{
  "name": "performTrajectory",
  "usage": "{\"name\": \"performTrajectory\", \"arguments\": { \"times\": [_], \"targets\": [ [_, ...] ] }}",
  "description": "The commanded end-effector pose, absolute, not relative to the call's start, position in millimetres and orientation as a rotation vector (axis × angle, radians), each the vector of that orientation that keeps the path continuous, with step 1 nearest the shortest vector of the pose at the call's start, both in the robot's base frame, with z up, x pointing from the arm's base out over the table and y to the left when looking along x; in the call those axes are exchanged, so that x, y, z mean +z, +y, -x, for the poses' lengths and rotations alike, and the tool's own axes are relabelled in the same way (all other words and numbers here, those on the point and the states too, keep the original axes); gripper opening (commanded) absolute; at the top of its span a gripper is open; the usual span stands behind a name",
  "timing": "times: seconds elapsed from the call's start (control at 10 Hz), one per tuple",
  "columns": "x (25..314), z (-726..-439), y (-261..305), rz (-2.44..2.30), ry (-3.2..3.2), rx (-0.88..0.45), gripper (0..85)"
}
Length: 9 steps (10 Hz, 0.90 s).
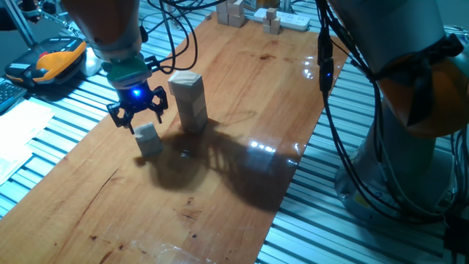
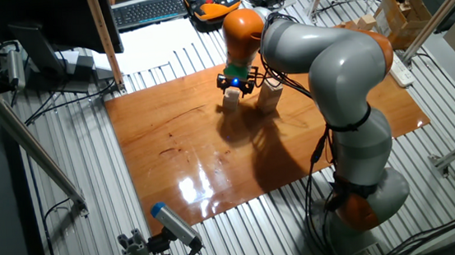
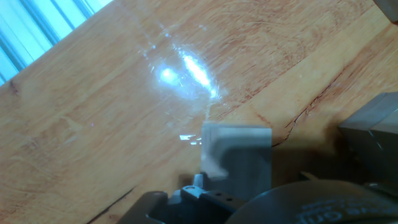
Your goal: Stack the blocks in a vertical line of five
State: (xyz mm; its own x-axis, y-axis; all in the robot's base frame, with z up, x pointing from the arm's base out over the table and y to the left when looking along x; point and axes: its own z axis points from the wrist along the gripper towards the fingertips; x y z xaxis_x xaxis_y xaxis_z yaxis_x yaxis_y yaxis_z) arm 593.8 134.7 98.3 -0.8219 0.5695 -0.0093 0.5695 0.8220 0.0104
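A single pale wooden block (image 1: 149, 139) stands on the wooden table (image 1: 242, 95), left of a taller stack of blocks (image 1: 188, 101). My gripper (image 1: 141, 121) hovers just above the single block, open, its dark fingers spread wider than the block and not touching it. From the other fixed view the gripper (image 2: 236, 82) is over the block (image 2: 232, 99), with the stack (image 2: 269, 97) beside it. In the hand view the block (image 3: 239, 152) lies in shadow below the fingers, and the stack (image 3: 373, 140) shows at the right edge. How many blocks the stack holds is unclear.
A cluster of small wooden blocks (image 1: 234, 13) and a white power strip (image 1: 293, 22) sit at the table's far end. An orange and black device (image 1: 55, 59) lies off the table to the left. Cables (image 1: 326, 66) hang along the right edge by the robot's base.
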Motion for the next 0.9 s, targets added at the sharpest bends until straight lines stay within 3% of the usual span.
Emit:
{"name": "performTrajectory", "arguments": {
  "times": [0.0,0.1,0.8],
  "targets": [
    [97.5,-593.9,134.3,-0.924,2.992,0.012,68.0],
    [97.2,-594.1,134.1,-0.912,3.001,0.007,85.0],
    [90.7,-591.0,136.1,-0.903,2.996,-0.009,85.0]
  ]
}}
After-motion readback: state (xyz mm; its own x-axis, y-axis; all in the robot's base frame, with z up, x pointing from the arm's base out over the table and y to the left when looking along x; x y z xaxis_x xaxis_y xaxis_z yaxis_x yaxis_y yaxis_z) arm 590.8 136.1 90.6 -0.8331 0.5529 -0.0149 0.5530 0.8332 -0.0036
